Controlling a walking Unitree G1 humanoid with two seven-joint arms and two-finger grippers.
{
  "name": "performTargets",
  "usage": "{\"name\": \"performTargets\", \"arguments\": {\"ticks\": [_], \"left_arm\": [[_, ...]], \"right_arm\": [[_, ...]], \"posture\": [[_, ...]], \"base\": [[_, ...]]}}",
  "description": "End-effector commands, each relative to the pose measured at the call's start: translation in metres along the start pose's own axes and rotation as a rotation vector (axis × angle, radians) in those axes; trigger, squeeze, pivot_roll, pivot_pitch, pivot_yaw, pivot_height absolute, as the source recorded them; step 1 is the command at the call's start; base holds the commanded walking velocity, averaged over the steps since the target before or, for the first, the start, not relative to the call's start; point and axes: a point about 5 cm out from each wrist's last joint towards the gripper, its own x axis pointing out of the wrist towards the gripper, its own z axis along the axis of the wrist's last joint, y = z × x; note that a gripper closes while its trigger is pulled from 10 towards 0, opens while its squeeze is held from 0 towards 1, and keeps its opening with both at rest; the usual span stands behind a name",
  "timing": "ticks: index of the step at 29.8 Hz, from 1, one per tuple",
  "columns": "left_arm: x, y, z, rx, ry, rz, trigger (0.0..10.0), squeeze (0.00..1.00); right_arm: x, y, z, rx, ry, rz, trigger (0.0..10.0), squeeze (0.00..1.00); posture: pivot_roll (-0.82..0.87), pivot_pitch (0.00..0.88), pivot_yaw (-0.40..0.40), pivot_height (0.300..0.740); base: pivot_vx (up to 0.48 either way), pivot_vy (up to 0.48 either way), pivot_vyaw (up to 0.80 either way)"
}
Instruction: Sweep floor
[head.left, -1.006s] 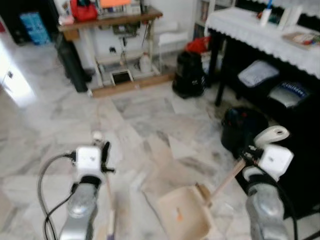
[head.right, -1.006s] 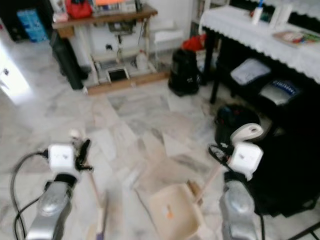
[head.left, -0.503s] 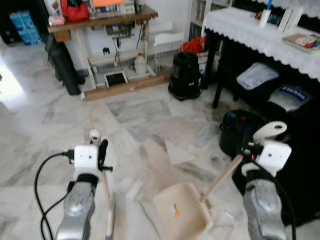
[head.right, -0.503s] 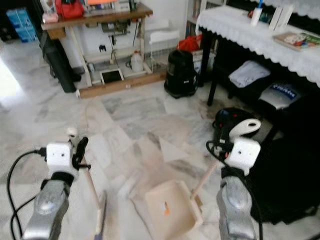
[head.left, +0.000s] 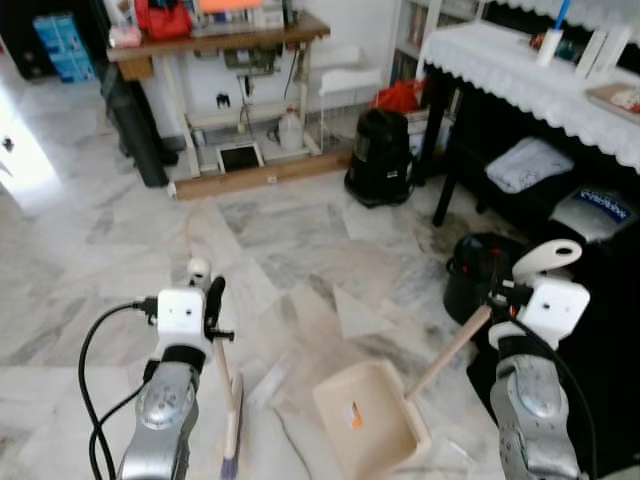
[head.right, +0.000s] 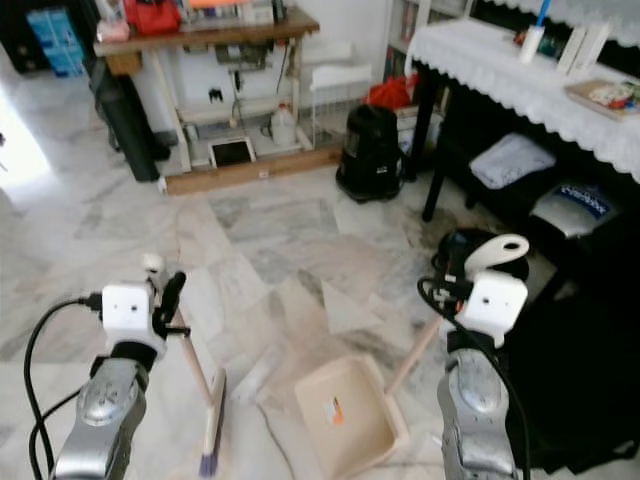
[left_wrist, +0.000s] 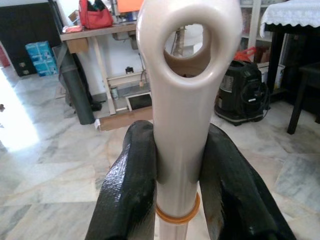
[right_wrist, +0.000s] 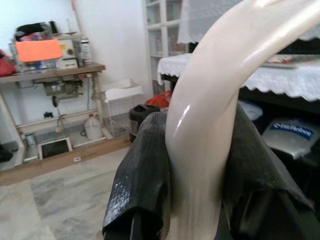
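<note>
- Floor: pale marble tiles, running ahead of both claws to the far furniture. Loose dirt on it cannot be made out at this size, apart from a pale scrap between broom head and dustpan, nature unclear.
- Desk: white lace cloth, ahead and to the right of the right claw, with dark storage and folded items under it.
- Workbench: wooden top, well ahead of the left claw, against the far wall.
- Black vacuum: standing ahead, between workbench and desk.
- Dark round bin: just ahead of the right claw, near the dustpan handle.
- Dustpan: cream tray held just above the floor, below and inward of the right claw, an orange mark inside. Its long handle rises at a slant from the tray up to the right claw.
- Broom: head on the floor below and slightly inward of the left claw; the stick slants up to that claw, with its looped end projecting past the grip.
- Left claw: closed around the broom stick, fingers pressed on either side.
- Right claw: closed around the curved top of the dustpan handle.
- Governing relation: broom head and dustpan are side by side, near but apart, the tray to the right of the head. Judgement: the left arm must draw the head rightward across the floor toward the tray.
</note>
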Motion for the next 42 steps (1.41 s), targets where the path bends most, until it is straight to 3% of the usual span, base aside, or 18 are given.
{"name": "performTargets", "arguments": {"ticks": [1,7,18,42], "left_arm": [[0.0016,0.0015,0.0049,0.007,-0.022,0.010,10.0,0.00],[0.0010,0.0014,0.0046,0.007,-0.022,0.009,10.0,0.00],[-0.0002,0.0025,0.0048,0.010,-0.024,0.019,10.0,0.00],[-0.0012,0.0017,0.0044,0.006,-0.031,0.029,10.0,0.00]], "right_arm": [[0.0037,0.0020,0.0151,-0.013,-0.072,0.018,10.0,0.00],[0.0046,0.0034,0.0155,0.035,-0.070,0.006,10.0,0.00],[0.0061,0.0049,0.0179,0.023,-0.080,0.020,10.0,0.00],[0.0080,0.0055,0.0204,0.020,-0.089,0.035,10.0,0.00]], "posture": [[-0.02,0.000,0.007,0.740],[-0.02,0.000,0.006,0.740],[-0.01,0.000,0.000,0.740],[-0.01,0.000,-0.007,0.740]], "base": [[0.000,0.000,0.00],[0.000,0.000,0.51],[0.000,0.000,0.00],[0.000,-0.300,0.00]]}}
